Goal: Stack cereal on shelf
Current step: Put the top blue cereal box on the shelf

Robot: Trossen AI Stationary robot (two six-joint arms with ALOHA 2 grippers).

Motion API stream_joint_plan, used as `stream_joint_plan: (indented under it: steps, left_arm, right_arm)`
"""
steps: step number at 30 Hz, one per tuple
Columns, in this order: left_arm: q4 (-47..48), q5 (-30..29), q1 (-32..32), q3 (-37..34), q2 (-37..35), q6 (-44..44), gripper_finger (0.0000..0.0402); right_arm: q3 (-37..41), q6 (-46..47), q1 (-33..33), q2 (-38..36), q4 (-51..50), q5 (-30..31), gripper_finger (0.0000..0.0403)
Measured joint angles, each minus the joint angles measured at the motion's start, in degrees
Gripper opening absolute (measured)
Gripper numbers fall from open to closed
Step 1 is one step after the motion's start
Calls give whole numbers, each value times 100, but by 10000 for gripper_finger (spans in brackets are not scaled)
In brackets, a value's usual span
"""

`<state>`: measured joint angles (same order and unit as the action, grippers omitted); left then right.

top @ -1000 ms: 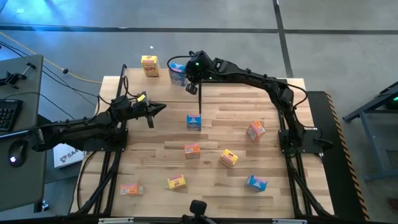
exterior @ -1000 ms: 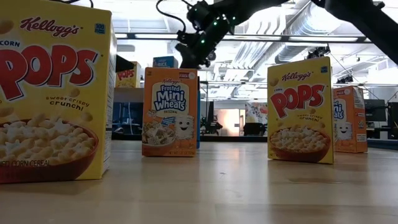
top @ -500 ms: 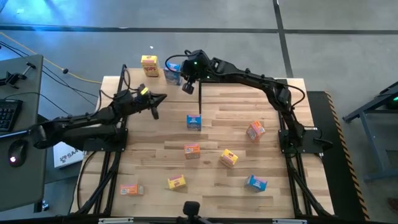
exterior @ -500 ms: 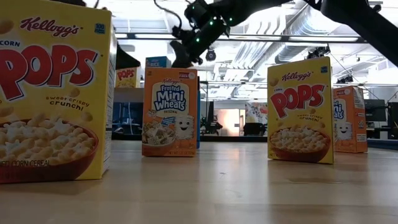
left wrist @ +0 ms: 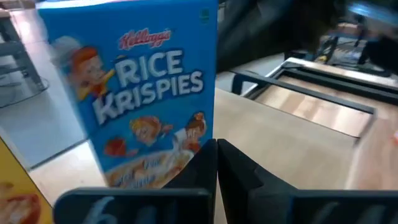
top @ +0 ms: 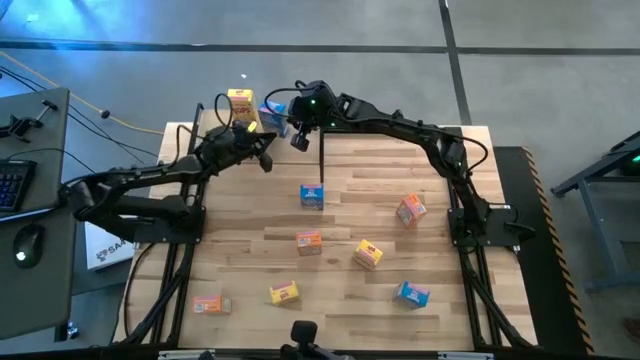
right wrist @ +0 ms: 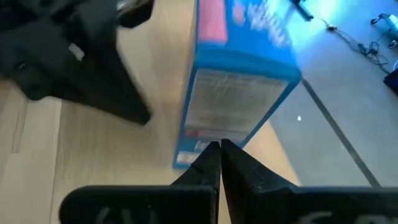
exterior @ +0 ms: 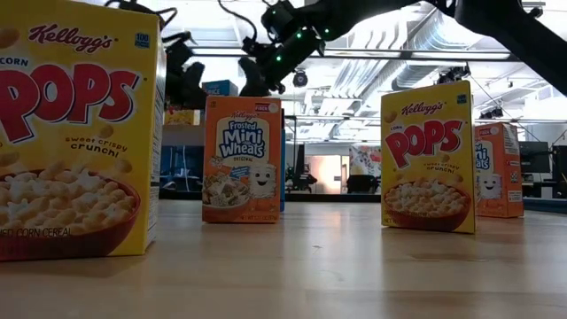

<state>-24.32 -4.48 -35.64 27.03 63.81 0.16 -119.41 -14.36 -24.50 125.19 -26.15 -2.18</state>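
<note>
Left gripper [top: 266,152] has neared blue box [top: 275,112] (jaws shut).

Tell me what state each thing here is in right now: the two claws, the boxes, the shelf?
Left claw: shut, empty, facing the Rice Krispies box.
Right claw: shut, empty, just to the right of the same box.
Rice Krispies box: upright on the shelf, ungripped.
Yellow Corn Pops box: on the shelf beside it.
Shelf: holds those two boxes.
Seven other boxes: scattered over the table.
</note>
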Motion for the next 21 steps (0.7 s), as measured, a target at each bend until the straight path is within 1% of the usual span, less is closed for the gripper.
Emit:
stream_joint_plan:
  steps: [3, 10, 21]
  left_arm:
    - [2, -64, -70, 119, 185, 11, 3]
    - [-97, -161, -175, 237, 473, 11, 3]
    - [-350, -265, -437, 236, 730, -56, 3]
  right_arm:
    - [1, 36, -18, 104, 175, -104, 0]
    - [1, 48, -25, 221, 516, -90, 0]
    - [1, 41, -97, 275, 589, -104, 0]
